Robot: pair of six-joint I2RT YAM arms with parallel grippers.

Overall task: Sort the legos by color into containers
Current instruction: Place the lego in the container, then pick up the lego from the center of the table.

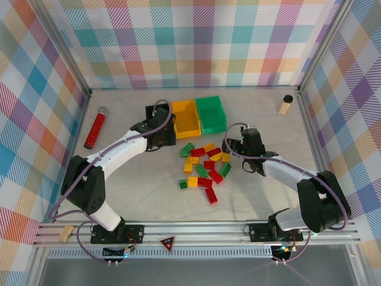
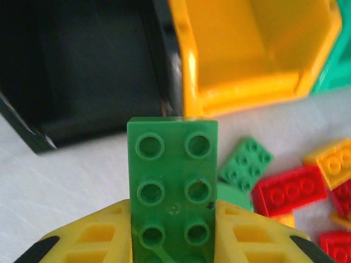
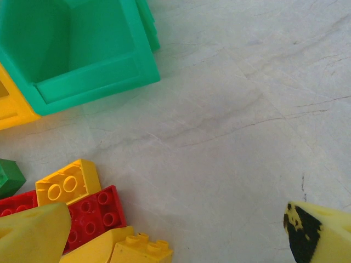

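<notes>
Pinching a green brick (image 2: 173, 164) between the jaws of the left gripper (image 2: 174, 241), hovering just short of the black bin (image 2: 82, 66) and the yellow-orange bin (image 2: 241, 90). Carrying green toward its container, probably, though struggling to judge height above the bench (image 2: 66, 186) from the blurred wrist view. Needing next a short swing over the black bin before releasing. Holding the right gripper (image 3: 175, 235) with jaws spread wide just right of the loose bricks (image 3: 93, 211), beside the green bin.

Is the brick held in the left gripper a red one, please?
No, the brick clamped in the left gripper is plainly green, studs facing the wrist camera.
</notes>
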